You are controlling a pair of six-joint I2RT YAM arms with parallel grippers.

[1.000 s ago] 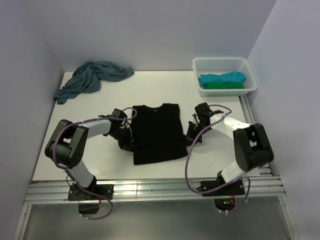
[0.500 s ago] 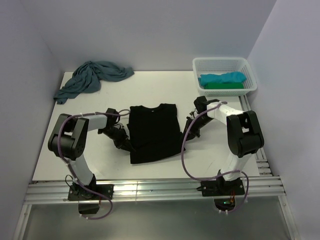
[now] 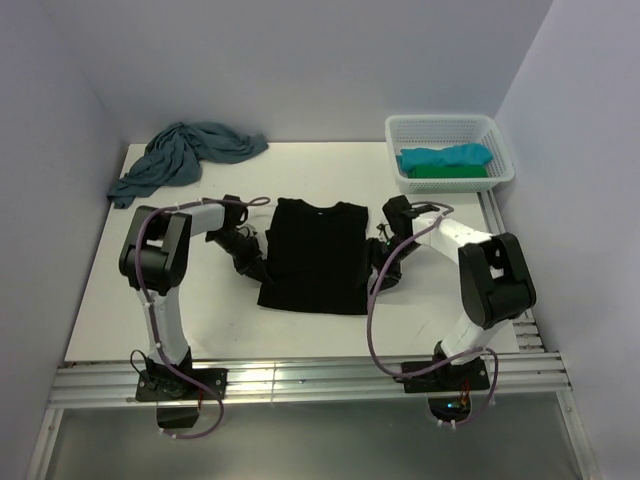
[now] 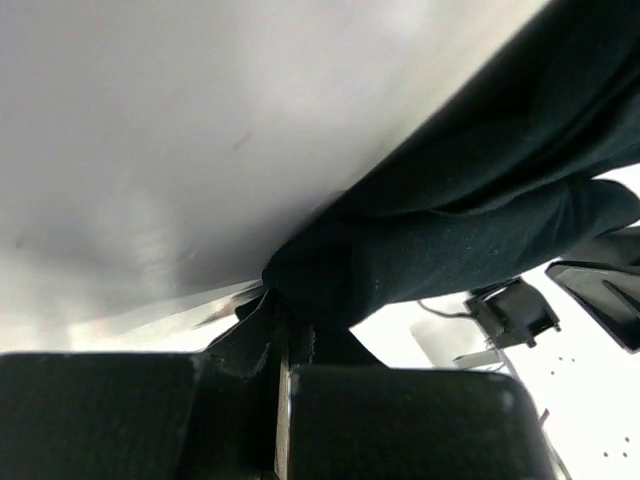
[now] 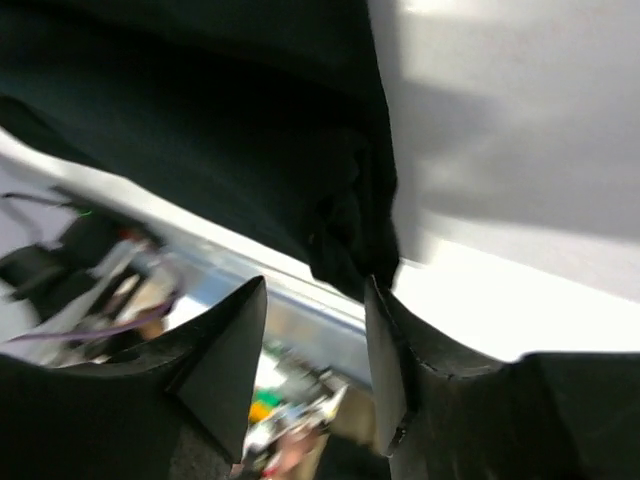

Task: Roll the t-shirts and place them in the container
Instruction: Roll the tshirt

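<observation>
Black t-shirt (image 3: 315,255) lies flat mid-tabletop (image 3: 300,330), neck toward 12, hem toward 6, hem line a bit skewed. Left gripper (image 3: 247,250) is at the shirt's 9 o'clock edge, jaws clamped on a bunch of black cloth; its wrist view shows the fabric pinched tight. Right gripper (image 3: 386,262) is at the 3 o'clock edge, jaws apart. A cloth fold hangs at the gap, brushing one finger (image 5: 385,330), but isn't gripped.

Risks:
- W/ only one side held, any pull by the left arm drags the shirt toward 9 & wrinkles it, so the roll would start crooked.
- The right finger may snag the loose fold on backing off, flipping that edge over.
- The right arm's cable (image 3: 372,300) loops near the shirt's 4 o'clock corner & could catch the hem.

Farther out, the white basket (image 3: 400,130) at 1 o'clock holds the turquoise shirt (image 3: 445,157) & green shirt (image 3: 450,171). The dusty-blue shirt (image 3: 185,155) is heaped at 11 o'clock, unrolled.
</observation>
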